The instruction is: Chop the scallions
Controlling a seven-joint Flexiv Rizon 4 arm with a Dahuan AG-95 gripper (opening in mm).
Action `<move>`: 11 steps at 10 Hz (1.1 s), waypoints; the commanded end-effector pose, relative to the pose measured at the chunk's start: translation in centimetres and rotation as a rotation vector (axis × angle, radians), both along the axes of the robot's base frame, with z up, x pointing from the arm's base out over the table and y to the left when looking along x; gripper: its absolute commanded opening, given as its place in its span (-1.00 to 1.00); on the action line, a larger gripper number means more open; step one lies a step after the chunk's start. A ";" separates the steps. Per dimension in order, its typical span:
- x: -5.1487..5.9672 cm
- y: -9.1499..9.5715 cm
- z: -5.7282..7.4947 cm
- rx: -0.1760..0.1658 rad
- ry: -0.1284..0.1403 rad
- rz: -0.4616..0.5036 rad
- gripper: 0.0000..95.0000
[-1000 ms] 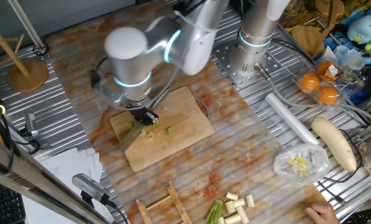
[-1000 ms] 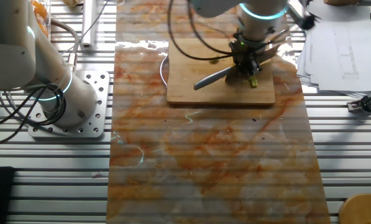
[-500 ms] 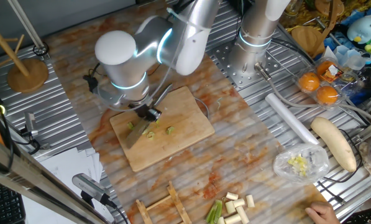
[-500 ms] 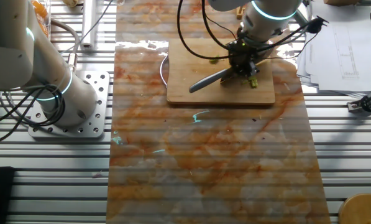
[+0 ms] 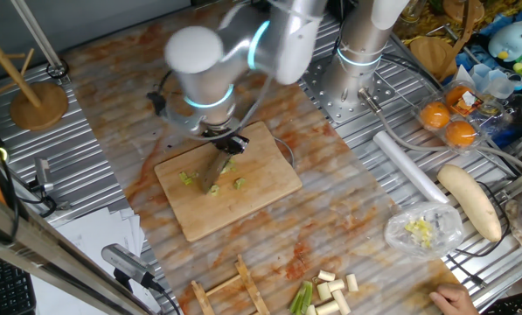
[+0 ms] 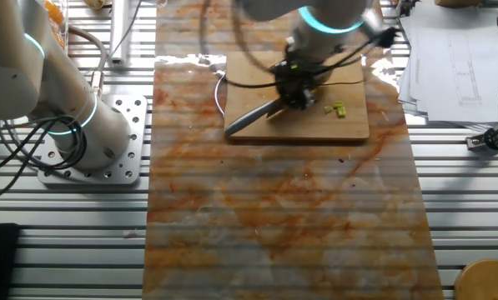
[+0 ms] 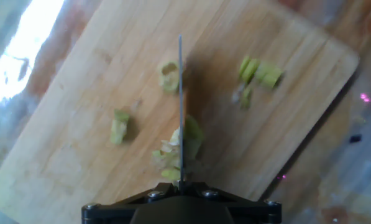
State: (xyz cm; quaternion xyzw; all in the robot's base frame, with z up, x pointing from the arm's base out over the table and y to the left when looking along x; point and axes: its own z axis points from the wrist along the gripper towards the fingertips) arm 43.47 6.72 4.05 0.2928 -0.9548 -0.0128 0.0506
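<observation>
Gripper [image 5: 223, 144]: clamped on the knife [image 7: 180, 106] — blade edge-on in the hand view.
Scallions [image 7: 179, 146]: chopped bits on the cutting board [image 5: 269, 179], one clump at the blade (others scattered to either side).
Uncut stalks [image 5: 330, 293]: off the board — near the table's edge.

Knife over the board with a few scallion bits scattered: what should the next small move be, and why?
Probably bring the knife straight down: in the hand view its edge lines up over the scallion piece nearest the gripper, which looks bigger than the other bits on the cutting board.
</observation>
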 end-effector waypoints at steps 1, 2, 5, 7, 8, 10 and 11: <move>0.9 0.2 -0.2 0.005 0.004 -0.005 -1.00; 2.8 0.0 -0.1 0.010 0.012 -0.006 -1.00; 5.7 1.0 -0.1 0.007 0.023 -0.040 -1.00; 7.0 1.2 0.0 0.003 0.021 -0.045 -1.00; 6.9 1.2 0.0 0.006 0.024 -0.047 -1.00; 5.4 1.0 -0.2 -0.001 0.024 -0.027 -1.00; 5.0 0.9 -0.3 -0.011 0.029 -0.005 -1.00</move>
